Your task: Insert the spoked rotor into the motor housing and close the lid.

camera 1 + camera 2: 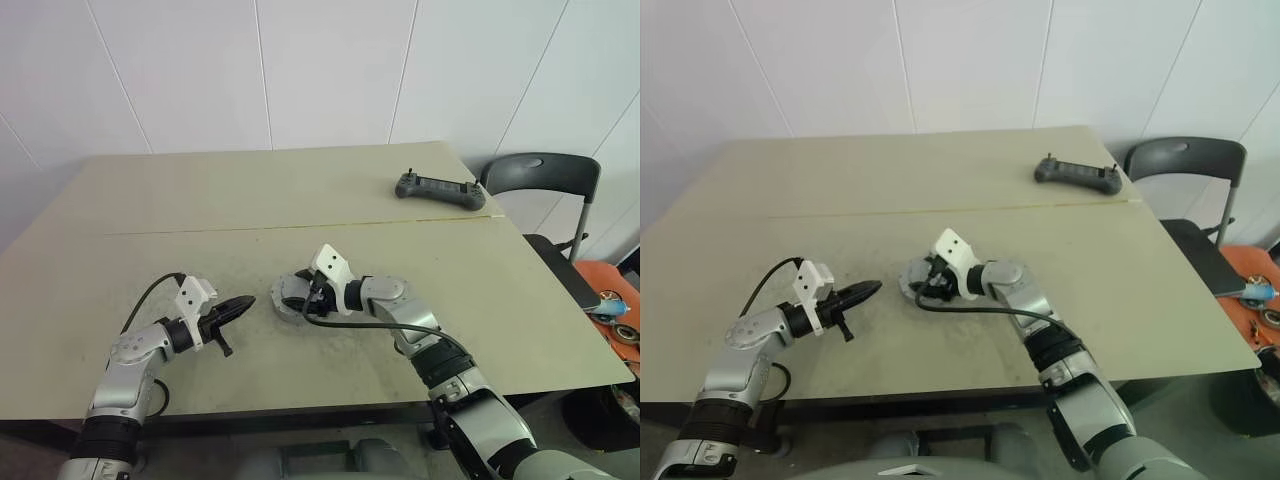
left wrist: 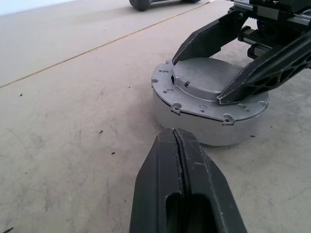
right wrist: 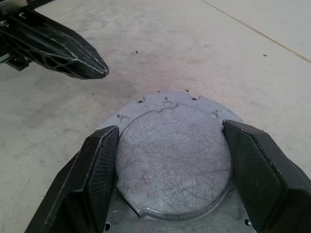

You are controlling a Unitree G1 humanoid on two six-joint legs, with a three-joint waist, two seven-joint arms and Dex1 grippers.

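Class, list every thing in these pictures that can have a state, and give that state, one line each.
Lid: seated on the housing, closed.
Housing: upright on the table, covered.
Right gripper: jaws spread either side of the lid's raised centre.
Left gripper: jaws shut, empty, beside the housing.
Controller: lying flat, far corner.

The lid [image 3: 172,160] is dull grey metal, its raised middle scored all over with fine scratches. The motor housing [image 2: 194,127] under it shows a smooth, matt pale-grey wall. The right claw [image 3: 170,170] has black plastic fingers [image 3: 99,170] with a pebbled grain. The table [image 2: 73,97] is matt beige, scuffed and speckled with dark grit.
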